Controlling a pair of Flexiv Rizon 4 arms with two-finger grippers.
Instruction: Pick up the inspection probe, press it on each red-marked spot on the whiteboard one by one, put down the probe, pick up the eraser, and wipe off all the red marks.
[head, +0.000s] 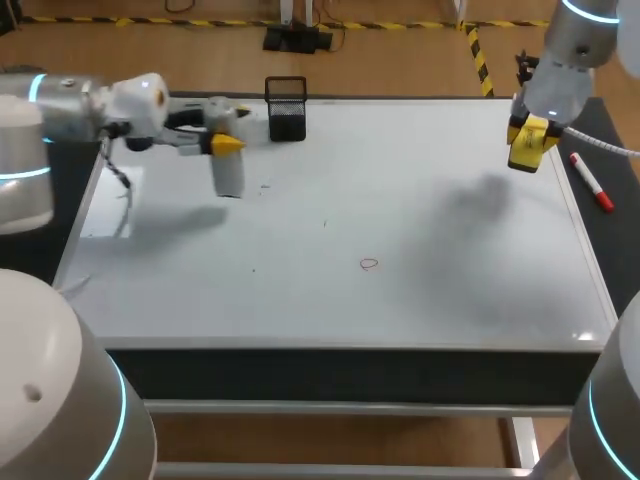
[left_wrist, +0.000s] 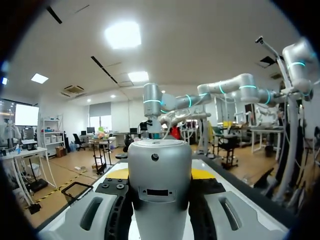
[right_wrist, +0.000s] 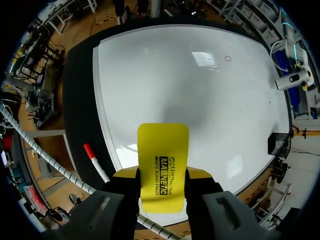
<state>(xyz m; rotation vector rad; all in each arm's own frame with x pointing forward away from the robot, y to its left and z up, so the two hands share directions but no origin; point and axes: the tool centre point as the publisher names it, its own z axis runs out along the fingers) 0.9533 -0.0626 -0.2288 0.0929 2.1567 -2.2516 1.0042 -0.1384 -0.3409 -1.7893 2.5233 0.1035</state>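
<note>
The left gripper (head: 224, 145) was clamped on the inspection probe (head: 229, 176), one finger on each side of its grey body. It held the probe above the far-left part of the whiteboard (head: 420, 300), just left of the black mesh holder (head: 286, 108). The probe stood roughly upright, not level. This was judged to be a move that kept the tip clear of the board surface.

The right gripper (head: 530, 132) was closed on the yellow eraser (right_wrist: 162, 155) and hovered over the board's far-right edge. The eraser projected ahead of the fingers toward the board, which suited a wiping pass. A red marker pen (head: 590, 181) lay on the dark table just right of the board.

One red mark (head: 369, 264) was visible, a small ring near the board's middle and well apart from both tools.

- A few fainter specks on the board were too small for their colour to be judged.
- The eraser's wiping face was hidden.
- The probe's tip could not be made out in the head view.
</note>
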